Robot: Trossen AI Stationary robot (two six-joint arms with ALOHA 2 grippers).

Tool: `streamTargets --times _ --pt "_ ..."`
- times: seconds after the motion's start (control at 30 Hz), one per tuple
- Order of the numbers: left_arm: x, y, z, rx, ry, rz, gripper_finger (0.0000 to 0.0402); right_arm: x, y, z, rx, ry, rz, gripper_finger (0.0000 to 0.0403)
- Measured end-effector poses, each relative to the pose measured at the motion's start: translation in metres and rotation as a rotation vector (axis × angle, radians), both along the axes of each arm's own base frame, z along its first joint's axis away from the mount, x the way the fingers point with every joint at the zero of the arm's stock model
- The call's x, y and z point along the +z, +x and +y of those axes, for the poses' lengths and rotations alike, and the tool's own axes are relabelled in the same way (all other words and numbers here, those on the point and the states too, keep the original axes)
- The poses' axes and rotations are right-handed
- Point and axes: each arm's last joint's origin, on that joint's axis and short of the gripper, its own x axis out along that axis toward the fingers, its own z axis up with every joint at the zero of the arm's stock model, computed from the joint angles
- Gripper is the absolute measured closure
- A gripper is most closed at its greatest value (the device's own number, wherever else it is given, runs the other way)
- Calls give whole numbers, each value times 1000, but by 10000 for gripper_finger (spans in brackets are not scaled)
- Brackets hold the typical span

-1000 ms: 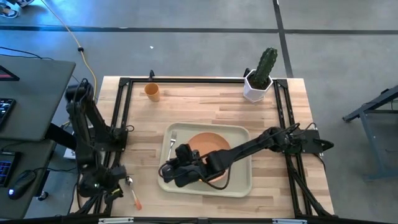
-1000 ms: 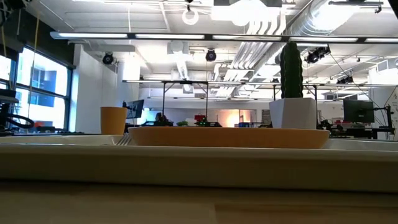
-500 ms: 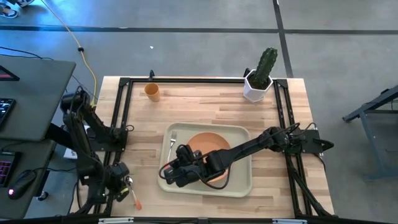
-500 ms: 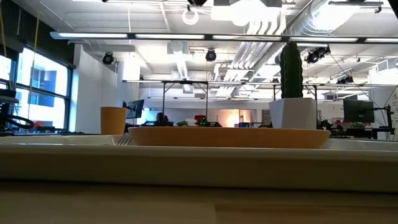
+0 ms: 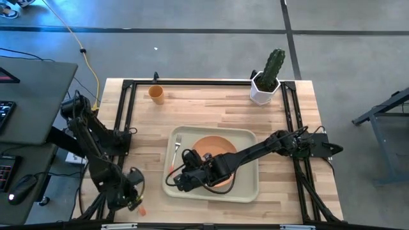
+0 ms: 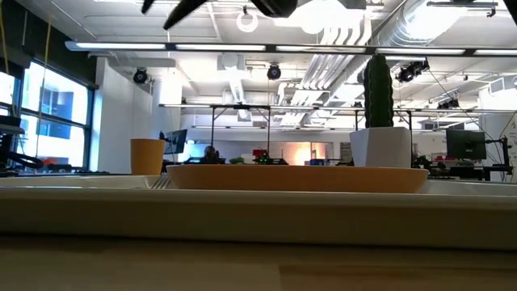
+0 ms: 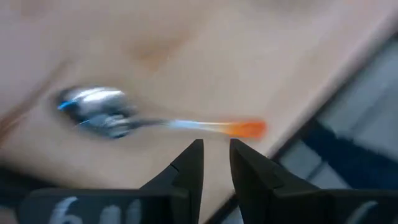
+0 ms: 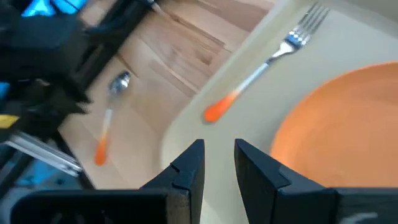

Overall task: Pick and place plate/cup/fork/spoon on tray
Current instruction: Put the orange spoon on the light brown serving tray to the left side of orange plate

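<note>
At the table's left front corner the left gripper (image 7: 214,163) hangs over the spoon (image 7: 143,119), fingers narrow and empty. Light, stiff and probably slippery – the slim orange handle looks the better hold than the metal bowl. Farther right, the tray (image 5: 246,190) holds the fork (image 5: 176,145) and plate (image 5: 215,147); the right gripper (image 8: 217,165) hovers there, narrow, holding nothing. The cup (image 5: 156,94) stands apart at the back.

Two dark, near-black jointed arms, matte housings, thin black cables looping along the links. Left tool (image 7: 215,163) and right tool (image 8: 217,163): each two flat black wedge-tipped fingers on a black crossbar; pale, blurred markings on the left crossbar.
</note>
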Motion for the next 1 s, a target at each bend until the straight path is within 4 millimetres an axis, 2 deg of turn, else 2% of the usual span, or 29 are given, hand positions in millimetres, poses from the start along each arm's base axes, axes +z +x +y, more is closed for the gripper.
streamTargets --times 0.17,0.37,0.73,1.0 --pt "-5 9 -8 -340 53 -156 349 -1 -1 -3 22 -31 29 325" --pt "-16 4 -21 -757 157 -278 338 -1 -1 -4 53 -36 44 319" --pt "-34 -6 -12 -1087 366 -187 269 -2 -8 10 49 -17 51 290" --pt "-51 -6 -15 -1290 410 -187 272 -2 -15 23 36 7 48 288"
